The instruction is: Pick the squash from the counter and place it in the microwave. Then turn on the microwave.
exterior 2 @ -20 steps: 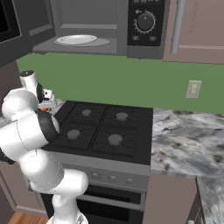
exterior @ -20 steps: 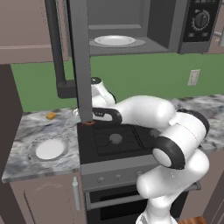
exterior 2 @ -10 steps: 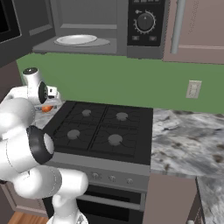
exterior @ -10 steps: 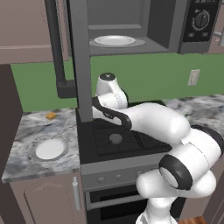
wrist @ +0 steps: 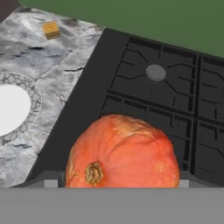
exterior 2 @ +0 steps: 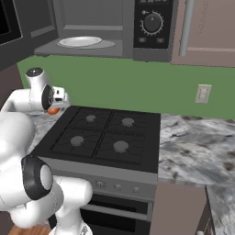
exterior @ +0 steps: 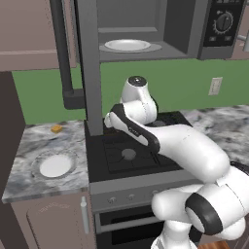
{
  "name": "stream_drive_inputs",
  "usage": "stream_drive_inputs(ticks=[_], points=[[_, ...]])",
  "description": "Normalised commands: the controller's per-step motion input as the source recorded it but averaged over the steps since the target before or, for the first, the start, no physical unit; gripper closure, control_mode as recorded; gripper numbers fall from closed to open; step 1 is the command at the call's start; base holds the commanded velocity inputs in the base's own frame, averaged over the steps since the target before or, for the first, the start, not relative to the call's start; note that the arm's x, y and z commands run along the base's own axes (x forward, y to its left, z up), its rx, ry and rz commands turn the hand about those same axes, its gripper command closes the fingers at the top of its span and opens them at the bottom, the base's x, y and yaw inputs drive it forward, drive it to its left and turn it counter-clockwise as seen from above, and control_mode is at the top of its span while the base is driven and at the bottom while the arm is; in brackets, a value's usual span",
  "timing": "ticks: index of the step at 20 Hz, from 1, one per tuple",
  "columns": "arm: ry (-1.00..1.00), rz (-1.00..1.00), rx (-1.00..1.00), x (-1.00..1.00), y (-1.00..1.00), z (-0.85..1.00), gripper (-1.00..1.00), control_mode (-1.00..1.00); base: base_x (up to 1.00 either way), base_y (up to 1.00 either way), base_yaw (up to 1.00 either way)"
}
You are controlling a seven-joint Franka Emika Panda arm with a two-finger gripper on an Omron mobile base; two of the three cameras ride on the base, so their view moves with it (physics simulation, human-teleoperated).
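Observation:
In the hand view the orange-red squash (wrist: 124, 151) sits between my gripper's (wrist: 118, 183) fingertips, held in the air over the left edge of the stove. From the right base view, the squash (exterior 2: 53, 110) peeks out under the hand, and the gripper (exterior 2: 57, 102) is shut on it beside the stove's left side. The microwave (exterior: 146, 24) hangs above with its door (exterior: 90, 63) swung open and a white plate (exterior: 127, 44) inside. Its control panel with a round dial (exterior 2: 153, 23) is on the right. The marbled counter (exterior: 29, 146) lies left of the stove.
The black four-burner stove (exterior 2: 101, 135) is below the hand. On the left counter lie a white plate (wrist: 11, 107) and a small yellow cube (wrist: 51, 29). The open microwave door stands just left of the arm. More counter (exterior 2: 197, 142) stretches to the right.
The arm has risen from low by the stove's left edge, carrying the squash up toward the open microwave. The jaws have stayed as they were.

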Motion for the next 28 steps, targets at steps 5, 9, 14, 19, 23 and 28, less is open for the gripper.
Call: stream_drive_inputs(ticks=[5,9,14,19,23,28], points=[[-0.07,0.0,0.01,-0.26,-0.28,0.4,1.0,-1.0,0.0,0.0,0.0],[-0.08,0.0,0.0,-0.24,-0.24,0.37,1.0,-1.0,0.0,0.0,0.0],[-0.07,0.0,0.0,-0.26,-0.27,0.36,1.0,-1.0,0.0,0.0,0.0],[-0.07,0.0,0.0,-0.27,-0.26,0.36,1.0,-1.0,0.0,0.0,0.0],[-0.06,0.0,0.0,-0.23,-0.24,0.38,1.0,-1.0,0.0,0.0,0.0],[-0.06,0.0,0.0,-0.19,-0.22,0.41,1.0,-1.0,0.0,0.0,0.0]])
